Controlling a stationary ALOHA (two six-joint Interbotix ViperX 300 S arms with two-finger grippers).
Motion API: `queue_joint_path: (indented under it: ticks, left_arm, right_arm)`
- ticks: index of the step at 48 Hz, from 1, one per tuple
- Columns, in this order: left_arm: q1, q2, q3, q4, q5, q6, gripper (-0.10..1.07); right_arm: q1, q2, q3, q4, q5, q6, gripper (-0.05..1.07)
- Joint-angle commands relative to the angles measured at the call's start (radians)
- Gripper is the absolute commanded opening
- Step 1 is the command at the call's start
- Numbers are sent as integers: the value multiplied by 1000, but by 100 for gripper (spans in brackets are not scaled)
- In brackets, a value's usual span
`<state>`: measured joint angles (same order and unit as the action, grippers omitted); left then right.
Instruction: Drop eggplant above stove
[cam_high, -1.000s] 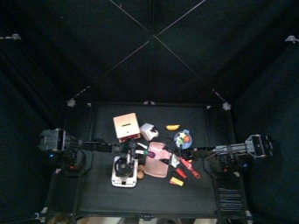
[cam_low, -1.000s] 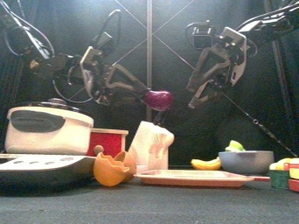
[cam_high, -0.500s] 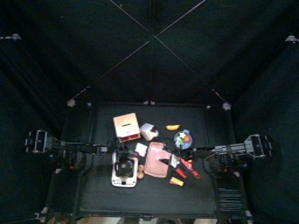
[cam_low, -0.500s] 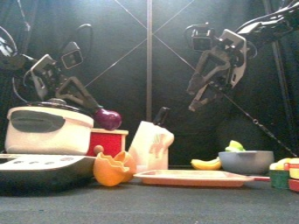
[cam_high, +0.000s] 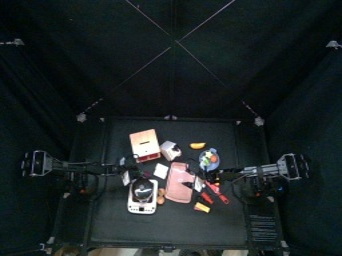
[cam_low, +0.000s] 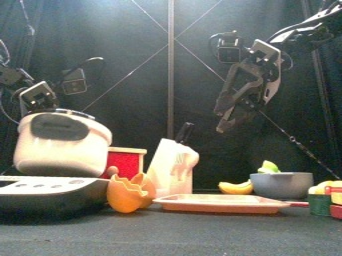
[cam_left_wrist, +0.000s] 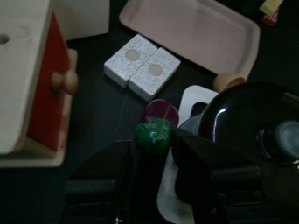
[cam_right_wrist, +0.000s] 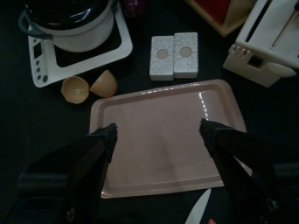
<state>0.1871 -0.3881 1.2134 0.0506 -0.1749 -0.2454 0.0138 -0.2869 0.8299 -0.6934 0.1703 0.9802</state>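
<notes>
Purple eggplant (cam_left_wrist: 156, 128) is held in the left gripper near the white stove (cam_left_wrist: 194, 107).

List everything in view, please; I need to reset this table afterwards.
cooker: one, white with black lid, front left
box: one, red and wood, beside cooker
eggplant: one, purple, in left gripper
blocks: two, white, side by side near tray
tray: one, pink, below right gripper
knife block: one, white, middle
bowl: one, grey, right
banana: one, yellow, beside bowl
left gripper: holding eggplant
right gripper: jaws open
</notes>
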Motion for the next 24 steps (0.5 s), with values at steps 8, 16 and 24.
queue_joint_path:
  ticks: [8, 16, 24]
  left_arm:
    - [11, 0, -12, -14, 2, 0, 84]
    - [11, 0, -17, -12, 2, 2, 87]
    - [12, -5, -18, -12, 0, 2, 87]
  right_arm:
    - [-2, -8, -23, 0, -3, 0, 104]
    - [-2, -5, -23, 0, -3, 2, 104]
    - [-2, -2, -23, 0, -3, 2, 104]
